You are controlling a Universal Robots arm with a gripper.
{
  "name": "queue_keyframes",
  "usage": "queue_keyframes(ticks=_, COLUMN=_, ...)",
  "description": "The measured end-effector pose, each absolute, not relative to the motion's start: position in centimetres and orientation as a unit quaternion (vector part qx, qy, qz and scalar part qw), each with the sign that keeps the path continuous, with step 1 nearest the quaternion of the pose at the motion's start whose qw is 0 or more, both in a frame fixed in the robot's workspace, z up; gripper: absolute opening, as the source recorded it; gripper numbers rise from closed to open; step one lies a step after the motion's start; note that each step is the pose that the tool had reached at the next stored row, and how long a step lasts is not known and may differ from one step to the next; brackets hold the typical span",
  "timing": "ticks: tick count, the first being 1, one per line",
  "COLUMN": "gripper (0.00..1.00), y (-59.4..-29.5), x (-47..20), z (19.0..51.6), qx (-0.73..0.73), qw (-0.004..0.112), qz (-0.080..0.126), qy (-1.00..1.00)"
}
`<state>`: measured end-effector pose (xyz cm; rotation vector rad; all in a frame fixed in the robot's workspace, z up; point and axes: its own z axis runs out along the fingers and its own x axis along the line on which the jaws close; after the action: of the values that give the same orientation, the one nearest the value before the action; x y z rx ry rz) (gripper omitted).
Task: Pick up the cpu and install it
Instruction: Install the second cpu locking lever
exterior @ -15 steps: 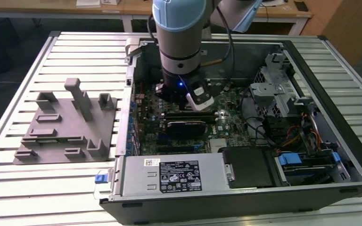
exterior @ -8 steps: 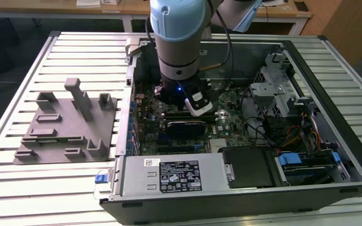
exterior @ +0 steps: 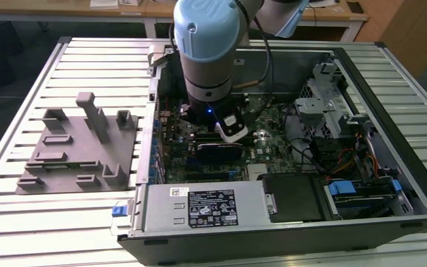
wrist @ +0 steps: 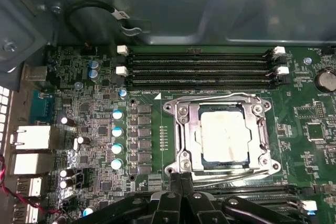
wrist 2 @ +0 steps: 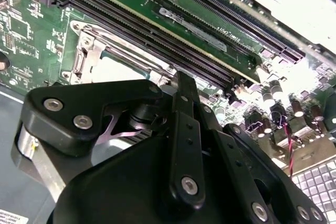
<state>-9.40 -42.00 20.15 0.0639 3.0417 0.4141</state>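
Exterior view: a slatted metal bench (exterior: 20, 222) carries an open computer case (exterior: 391, 183) lying on its side, with a grey plastic fixture (exterior: 80, 150) near the bench's edge on the exterior view's left. The robot arm (exterior: 209, 50) reaches straight down into the case, over the green motherboard (exterior: 269, 133), toward the case's far wall.

In the first wrist view, the motherboard lies flat with four long memory slots (wrist: 199, 69) running side by side. Just beside them sits the socket (wrist: 181, 140), a square metal frame. The cpu (wrist: 223, 137), a small flat square with a shiny pale metal top, rests inside that frame, lying level and square to its edges. The frame's plate looks closed down around it.

The gripper (wrist: 181, 182) hangs just above the board at the socket's edge farthest from the memory slots. The cpu lies directly ahead of the fingertips, close by but apart from them. The black fingers (wrist 2: 181, 93) appear drawn nearly together and hold nothing. Judging by this, the chip already sits in place.
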Motion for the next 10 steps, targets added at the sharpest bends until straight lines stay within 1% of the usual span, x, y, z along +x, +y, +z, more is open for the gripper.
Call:
queue_keyframes(ticks=6, gripper=0.11, y=-42.16, x=-9.47, z=19.53, qx=0.020, qw=0.035, qz=0.143, qy=0.989)
queue_keyframes(ticks=10, gripper=0.11, y=-42.16, x=-9.64, z=19.20, qx=0.020, qw=0.035, qz=0.156, qy=0.987)
